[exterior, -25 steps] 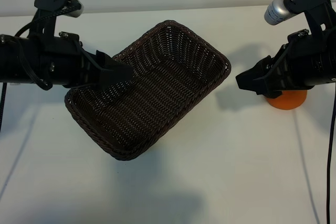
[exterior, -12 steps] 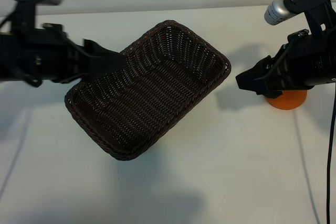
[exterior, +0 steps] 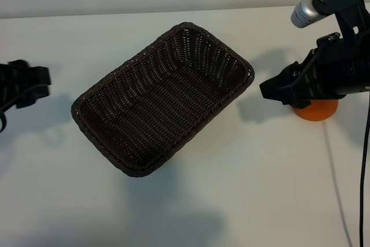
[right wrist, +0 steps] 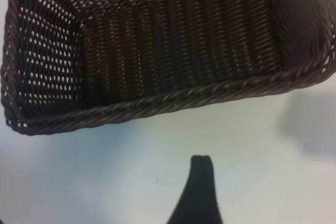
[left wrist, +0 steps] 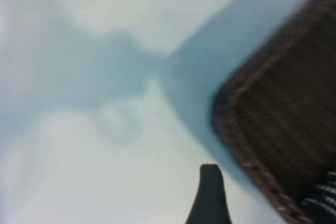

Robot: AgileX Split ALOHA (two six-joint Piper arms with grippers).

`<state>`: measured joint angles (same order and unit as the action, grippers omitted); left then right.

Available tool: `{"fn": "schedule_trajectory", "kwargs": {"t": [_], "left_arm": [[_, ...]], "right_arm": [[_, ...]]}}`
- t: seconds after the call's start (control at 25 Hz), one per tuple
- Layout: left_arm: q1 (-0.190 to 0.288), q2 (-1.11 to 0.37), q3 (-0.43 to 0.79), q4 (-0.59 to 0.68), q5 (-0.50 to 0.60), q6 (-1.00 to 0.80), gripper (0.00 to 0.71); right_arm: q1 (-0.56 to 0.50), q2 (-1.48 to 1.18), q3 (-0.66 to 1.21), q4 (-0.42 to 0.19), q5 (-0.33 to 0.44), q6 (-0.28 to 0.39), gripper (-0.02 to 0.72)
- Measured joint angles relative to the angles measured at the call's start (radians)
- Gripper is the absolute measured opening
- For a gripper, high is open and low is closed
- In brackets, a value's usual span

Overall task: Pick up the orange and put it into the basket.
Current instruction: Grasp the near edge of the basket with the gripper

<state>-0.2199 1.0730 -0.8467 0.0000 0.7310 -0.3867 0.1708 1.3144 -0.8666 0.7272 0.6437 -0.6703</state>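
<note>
Basket (exterior: 163,98): set aslant mid-table, nothing seen inside; left gripper (exterior: 36,83): seen at the table's left edge, apart from the basket, jaws closed, nothing held; right gripper (exterior: 270,91): poised just beside the basket's right corner, jaws closed, nothing held; orange (exterior: 315,109): found on the table beneath the right arm, partly hidden.

From my station I see the basket (exterior: 165,99) as dark brown woven wicker, rough-textured, with a braided rim. The table (exterior: 243,189) reads as a smooth, matt white surface. The right gripper (exterior: 270,89) looks like matt black plastic, and the orange (exterior: 317,110) beneath it shows a bright, slightly glossy skin.
</note>
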Motion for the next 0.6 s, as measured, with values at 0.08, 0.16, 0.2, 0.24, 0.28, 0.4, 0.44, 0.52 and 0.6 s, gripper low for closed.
{"fn": "schedule_trajectory", "kwargs": {"t": [0.08,0.16,0.2,0.24,0.28,0.4,0.44,0.52,0.6], "left_arm": [[0.000,-0.001,0.012,0.039,0.002,-0.066,0.582],[0.000,0.003,0.037,0.050,-0.017,-0.113,0.581],[0.000,0.008,0.050,0.046,-0.032,-0.131,0.581],[0.000,0.015,0.063,0.035,-0.045,-0.145,0.581],[0.000,0.023,0.079,0.023,-0.060,-0.152,0.581],[0.000,0.048,0.122,-0.008,-0.120,-0.167,0.581],[0.000,0.055,0.132,-0.021,-0.147,-0.176,0.581],[-0.002,0.070,0.140,-0.041,-0.188,-0.188,0.581],[-0.018,0.096,0.140,-0.052,-0.213,-0.194,0.581]], "right_arm": [[0.000,0.000,0.000,0.000,0.000,0.000,0.596],[0.000,0.000,0.000,0.000,0.001,0.000,0.596],[0.000,0.000,0.000,0.000,0.001,0.000,0.596],[0.000,0.000,0.000,0.000,0.001,0.000,0.596],[0.000,0.000,0.000,0.000,0.001,0.000,0.596],[0.000,0.000,0.000,0.000,0.001,0.000,0.596],[0.000,0.000,0.000,0.000,0.001,0.000,0.596],[0.000,0.000,0.000,0.000,0.001,0.000,0.596],[0.000,0.000,0.000,0.000,0.001,0.000,0.596]]}}
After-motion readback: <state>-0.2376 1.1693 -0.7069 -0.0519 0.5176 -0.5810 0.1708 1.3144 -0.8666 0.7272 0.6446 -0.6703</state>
